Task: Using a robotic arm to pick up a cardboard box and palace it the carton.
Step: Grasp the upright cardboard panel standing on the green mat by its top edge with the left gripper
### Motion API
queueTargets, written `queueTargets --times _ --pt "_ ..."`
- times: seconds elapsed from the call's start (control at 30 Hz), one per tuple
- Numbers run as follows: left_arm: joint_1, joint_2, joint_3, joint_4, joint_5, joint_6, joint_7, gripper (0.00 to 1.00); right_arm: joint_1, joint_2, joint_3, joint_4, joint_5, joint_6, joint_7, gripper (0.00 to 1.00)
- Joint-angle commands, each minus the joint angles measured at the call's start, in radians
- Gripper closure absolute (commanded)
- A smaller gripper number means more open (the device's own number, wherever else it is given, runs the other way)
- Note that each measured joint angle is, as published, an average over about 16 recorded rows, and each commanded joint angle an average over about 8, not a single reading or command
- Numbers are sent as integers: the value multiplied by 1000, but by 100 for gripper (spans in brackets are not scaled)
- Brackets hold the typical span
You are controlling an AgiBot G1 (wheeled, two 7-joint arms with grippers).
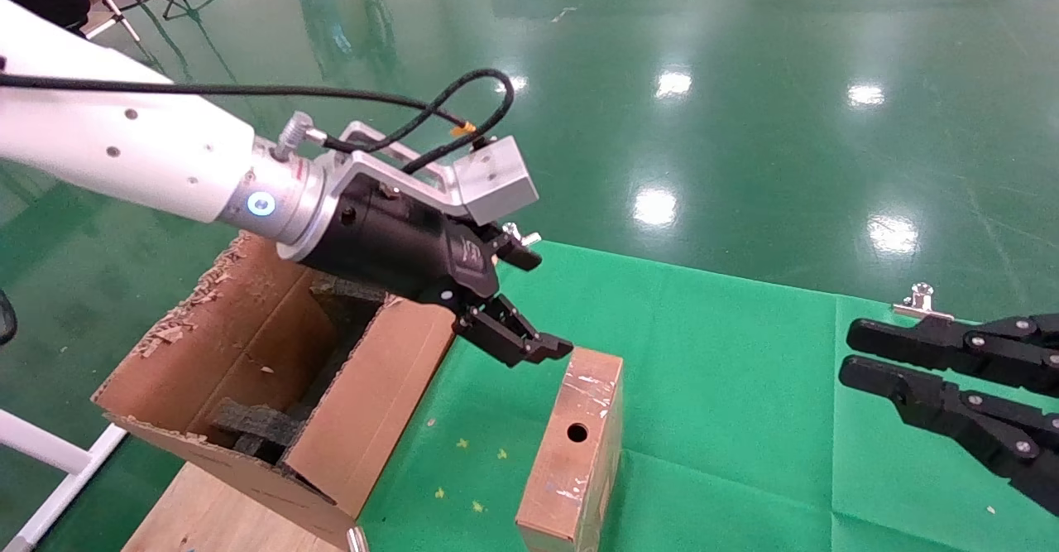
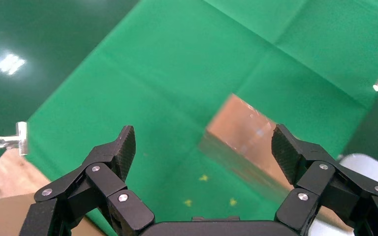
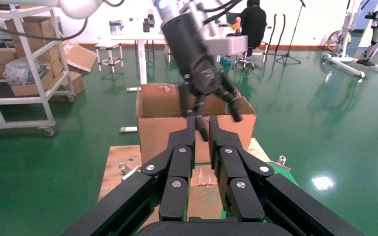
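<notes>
Two cardboard pieces on green cloth (image 1: 728,345): large ragged-edged brown corrugated carton (image 1: 273,386) at 8 o'clock, flaps upright for loading; small flat brown taped cardboard box (image 1: 575,444) at 6 o'clock, on edge, round hole up. White jointed robotic arm with left gripper (image 1: 529,304), spread wide, hovering just above box's far end, apparently lining up a grasp. Right gripper (image 1: 848,352) parked at 3 o'clock, nearly closed, empty.

A bright green cloth (image 1: 728,345) covered the table top. A small flat brown cardboard box (image 1: 575,444) with shiny tape stood on the cloth on its thin side. A big torn brown carton (image 1: 265,386) sat at the cloth's left edge, partly on bare light wood (image 1: 207,519).
</notes>
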Motion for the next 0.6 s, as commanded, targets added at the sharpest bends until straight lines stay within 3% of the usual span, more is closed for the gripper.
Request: queueTargets --times 0.03,0.27,0.6 --pt "-2 2 9 6 12 1 8 0 0 0 0 0 0 0 0 100" --pt "-129 100 206 58 59 21 -228 0 0 0 0 0 0 0 0 100" --pt "-312 253 437 313 -52 17 -551 0 0 0 0 0 0 0 0 100"
